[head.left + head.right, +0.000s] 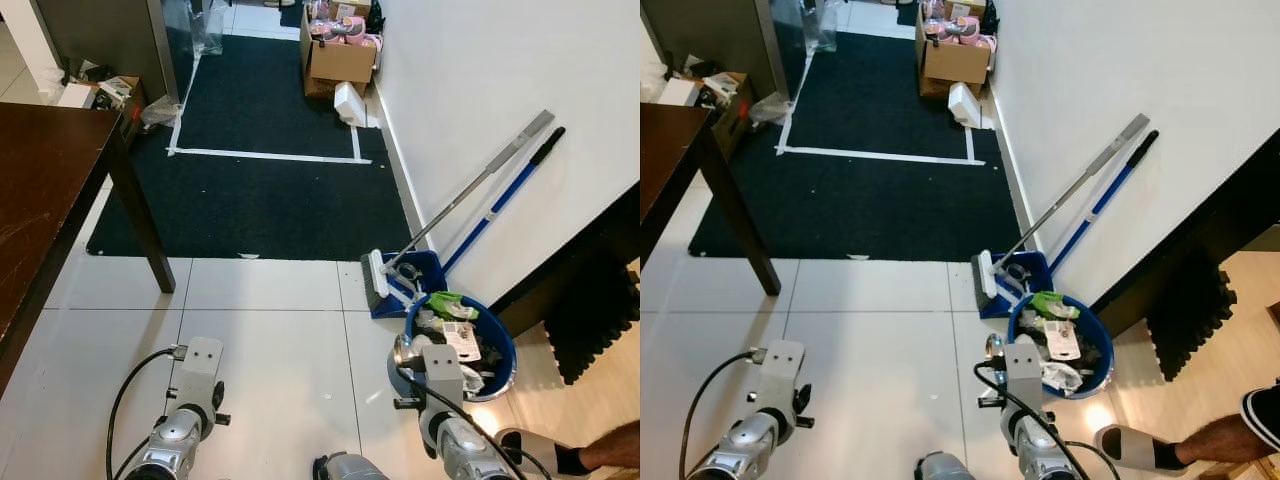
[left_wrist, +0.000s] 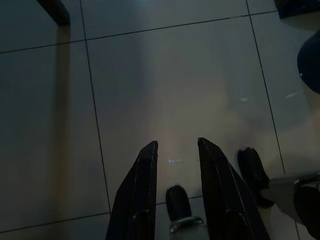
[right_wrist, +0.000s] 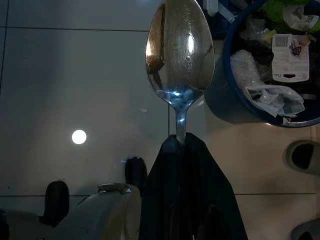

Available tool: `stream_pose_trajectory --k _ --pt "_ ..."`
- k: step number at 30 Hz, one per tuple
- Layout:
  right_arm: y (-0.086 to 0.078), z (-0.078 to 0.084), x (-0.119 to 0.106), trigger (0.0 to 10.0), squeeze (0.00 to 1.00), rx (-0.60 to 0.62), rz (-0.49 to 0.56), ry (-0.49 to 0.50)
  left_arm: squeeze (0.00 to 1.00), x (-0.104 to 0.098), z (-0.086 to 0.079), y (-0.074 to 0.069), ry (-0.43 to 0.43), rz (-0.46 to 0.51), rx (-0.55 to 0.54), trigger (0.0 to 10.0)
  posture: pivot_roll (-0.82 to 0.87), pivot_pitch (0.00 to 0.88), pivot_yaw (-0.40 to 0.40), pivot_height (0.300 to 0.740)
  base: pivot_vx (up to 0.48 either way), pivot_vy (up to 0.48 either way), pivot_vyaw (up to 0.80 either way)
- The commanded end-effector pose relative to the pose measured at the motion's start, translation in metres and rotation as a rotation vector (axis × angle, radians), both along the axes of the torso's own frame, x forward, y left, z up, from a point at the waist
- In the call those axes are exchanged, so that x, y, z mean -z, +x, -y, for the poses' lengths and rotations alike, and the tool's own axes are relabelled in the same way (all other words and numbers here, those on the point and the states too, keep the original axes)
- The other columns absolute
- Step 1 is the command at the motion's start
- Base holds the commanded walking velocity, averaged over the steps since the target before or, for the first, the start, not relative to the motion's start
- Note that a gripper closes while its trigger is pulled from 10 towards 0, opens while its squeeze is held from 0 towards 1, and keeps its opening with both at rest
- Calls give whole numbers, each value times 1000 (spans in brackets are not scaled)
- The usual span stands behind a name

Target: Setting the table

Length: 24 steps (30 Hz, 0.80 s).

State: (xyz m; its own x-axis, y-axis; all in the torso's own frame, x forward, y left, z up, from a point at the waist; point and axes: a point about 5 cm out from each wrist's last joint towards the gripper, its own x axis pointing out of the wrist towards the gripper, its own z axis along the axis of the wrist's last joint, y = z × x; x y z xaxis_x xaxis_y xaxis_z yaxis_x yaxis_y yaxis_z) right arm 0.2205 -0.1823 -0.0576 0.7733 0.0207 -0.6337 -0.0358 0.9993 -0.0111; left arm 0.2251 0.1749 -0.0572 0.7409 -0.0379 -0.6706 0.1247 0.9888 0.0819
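One spoon [image 3: 180,52] between right fingers [image 3: 200,175]

Right gripper [image 3: 181,142] clamps a metal spoon [image 3: 180,55] by its neck, bowl at top centre. Blue bin [image 3: 227,102] of trash upper right; probably a slipper [image 3: 303,156] at right edge.

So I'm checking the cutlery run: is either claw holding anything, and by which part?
The right claw holds a spoon, shut on its handle just below the bowl. The left claw is open and holds nothing.
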Motion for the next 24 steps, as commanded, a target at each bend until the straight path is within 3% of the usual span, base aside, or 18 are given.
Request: stream_pose_trajectory --k 1,24 --pt "-5 2 2 10000 0 14 -8 -2 0 4 2 -6 1 -24 10 10000 42 50 -48 740 0 0 0" --pt "-8 2 4 10000 0 33 -15 0 0 8 -3 -13 8 -49 -15 10000 48 62 -33 740 0 0 0"
